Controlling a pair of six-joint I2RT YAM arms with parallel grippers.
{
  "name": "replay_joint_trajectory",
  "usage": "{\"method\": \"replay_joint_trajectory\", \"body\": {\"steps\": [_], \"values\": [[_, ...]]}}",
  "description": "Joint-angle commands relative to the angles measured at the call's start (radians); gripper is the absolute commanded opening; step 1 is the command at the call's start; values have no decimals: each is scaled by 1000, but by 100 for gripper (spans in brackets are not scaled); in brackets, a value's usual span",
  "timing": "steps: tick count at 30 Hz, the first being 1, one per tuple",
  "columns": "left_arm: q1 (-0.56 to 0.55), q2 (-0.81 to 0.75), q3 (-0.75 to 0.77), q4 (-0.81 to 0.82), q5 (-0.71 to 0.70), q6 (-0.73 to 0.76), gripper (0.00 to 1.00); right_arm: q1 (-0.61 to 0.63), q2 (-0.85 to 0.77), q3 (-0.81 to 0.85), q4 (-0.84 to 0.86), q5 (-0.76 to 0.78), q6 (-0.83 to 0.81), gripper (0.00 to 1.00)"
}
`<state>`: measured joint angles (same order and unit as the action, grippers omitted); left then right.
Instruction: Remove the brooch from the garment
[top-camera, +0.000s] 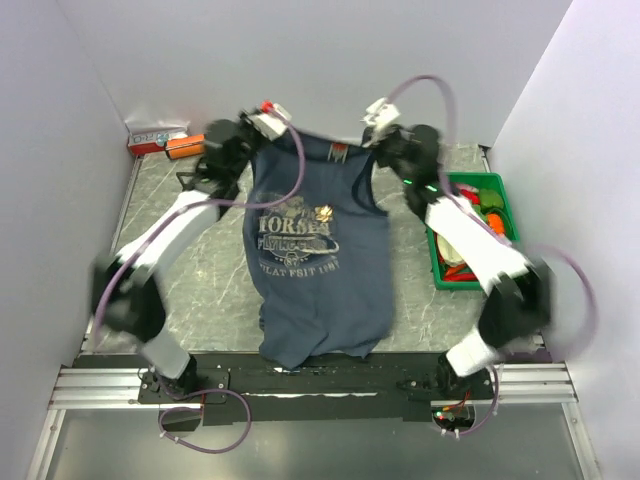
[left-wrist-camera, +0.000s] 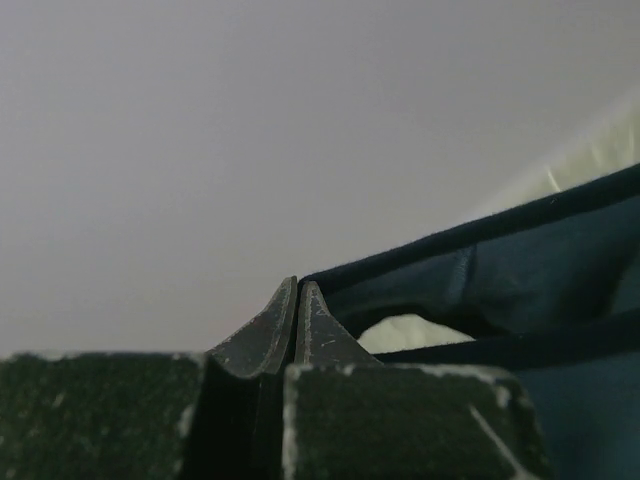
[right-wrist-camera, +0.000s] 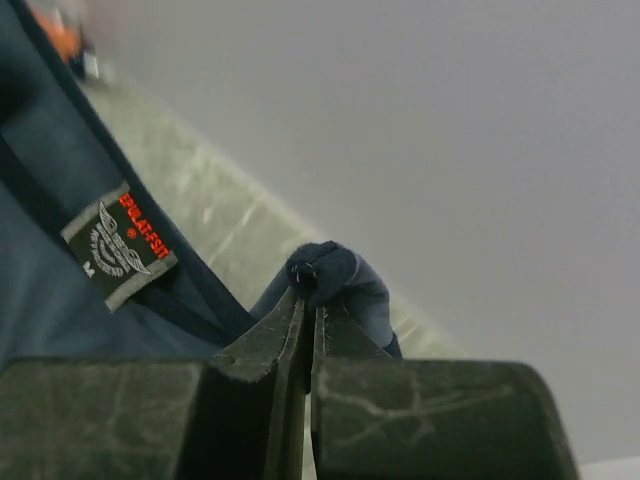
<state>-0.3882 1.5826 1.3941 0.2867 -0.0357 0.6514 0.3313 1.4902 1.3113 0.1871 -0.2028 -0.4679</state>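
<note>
The top (top-camera: 318, 280), at frame centre, is clamped at its straps by the left gripper (left-wrist-camera: 298, 290) and the right gripper (right-wrist-camera: 310, 305). The brooch (top-camera: 323, 212) is seen on its chest

Soft, even light; overhead view motion-blurred (wrist backgrounds hazy).

The grey marbled desk (top-camera: 410, 290) carries a navy-blue sleeveless tank top (top-camera: 320, 290) down its middle, with the hem at the near edge. Right of the top sits a green plastic bin (top-camera: 478, 179) of colourful items. Far left of the top, at the back corner, an orange cylinder (top-camera: 184, 147) lies just beside a red-and-white box (top-camera: 155, 137).
</note>
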Motion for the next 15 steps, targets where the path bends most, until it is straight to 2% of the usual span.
{"method": "replay_joint_trajectory", "body": {"steps": [1, 2, 3, 4, 5, 6, 7, 8, 9, 10, 11, 12, 13, 15], "values": [[14, 224, 57, 36, -65, -113, 1, -5, 276, 179, 61, 169, 38, 0], [18, 352, 157, 19, -82, -125, 1, -9, 414, 234, 49, 201, 40, 0], [29, 419, 222, -4, -105, -162, 1, -11, 488, 372, 32, 244, 41, 0], [35, 485, 358, -65, -145, -180, 1, -15, 557, 447, -21, 297, 43, 0], [41, 602, 432, -95, -161, -202, 1, -18, 621, 521, -43, 322, 41, 0], [55, 657, 504, -131, -174, -240, 1, -17, 739, 652, -60, 345, 22, 0], [61, 706, 633, -179, -196, -257, 1, -17, 789, 714, -75, 385, 8, 8], [64, 781, 685, -194, -204, -277, 1, -17, 862, 770, -112, 396, -6, 42], [68, 806, 722, -199, -210, -280, 4, -20, 893, 875, -145, 401, -8, 56], [68, 818, 756, -198, -213, -282, 32, -23, 915, 922, -173, 411, -3, 66], [69, 814, 752, -190, -196, -280, 48, -29, 930, 953, -222, 411, 15, 78], [69, 797, 735, -176, -187, -286, 61, -32, 923, 966, -233, 407, 24, 81], [69, 772, 671, -158, -179, -294, 80, -35, 903, 953, -242, 401, 35, 83], [69, 674, 602, -135, -153, -323, 87, -44, 820, 886, -281, 375, 67, 88]]}}
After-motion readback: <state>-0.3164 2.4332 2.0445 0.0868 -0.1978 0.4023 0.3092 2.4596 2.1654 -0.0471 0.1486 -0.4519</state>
